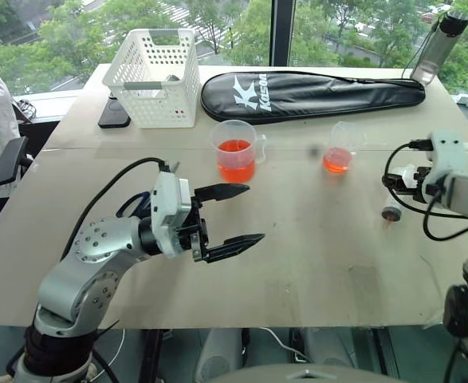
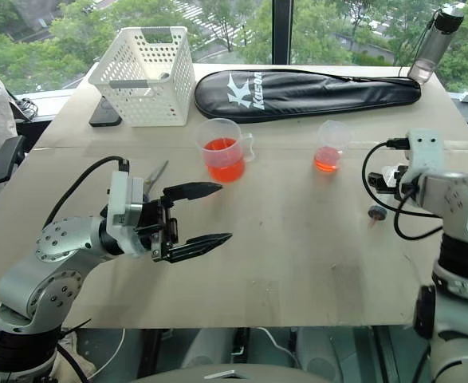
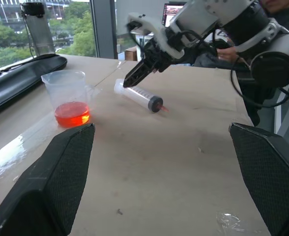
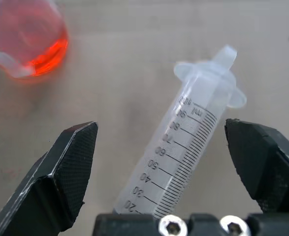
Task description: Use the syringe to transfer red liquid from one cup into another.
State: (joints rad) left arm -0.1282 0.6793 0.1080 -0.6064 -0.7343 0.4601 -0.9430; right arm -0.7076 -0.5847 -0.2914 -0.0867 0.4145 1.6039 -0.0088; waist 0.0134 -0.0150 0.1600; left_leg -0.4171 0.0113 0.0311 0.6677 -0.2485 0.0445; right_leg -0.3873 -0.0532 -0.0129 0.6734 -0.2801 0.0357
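Between my right gripper's point(image 4: 164, 167) spread fingers lies the syringe point(image 4: 183, 157), flat on the table point(image 1: 297, 263) and untouched by either black pad. Its barrel is clear plastic with black graduations and numbers printed along it, a flared finger flange near one end and a pale plunger end poking out past that. From my left wrist view the same syringe point(image 3: 137, 94) shows a dark plunger seal near its far end and a small red-stained tip resting on the tabletop, with my right gripper point(image 3: 134, 78) poised over its flange end. Nothing is grasped there; the jaws stand wide.

Near the syringe, toward the table's middle, stands the smaller cup point(image 1: 341, 148), clear and handleless, with a shallow layer of red liquid point(image 1: 336, 163) at the bottom. Further to my left sits the larger measuring cup point(image 1: 236, 150) with its side handle, holding a deeper orange-red fill.

My left gripper point(image 1: 237, 215) hovers above the table in front of the measuring cup, pointing sideways, fingers parted and empty.

Behind the cups lie a black racket case point(image 1: 305, 94), a white basket point(image 1: 155, 76) and a bottle point(image 1: 439, 46).
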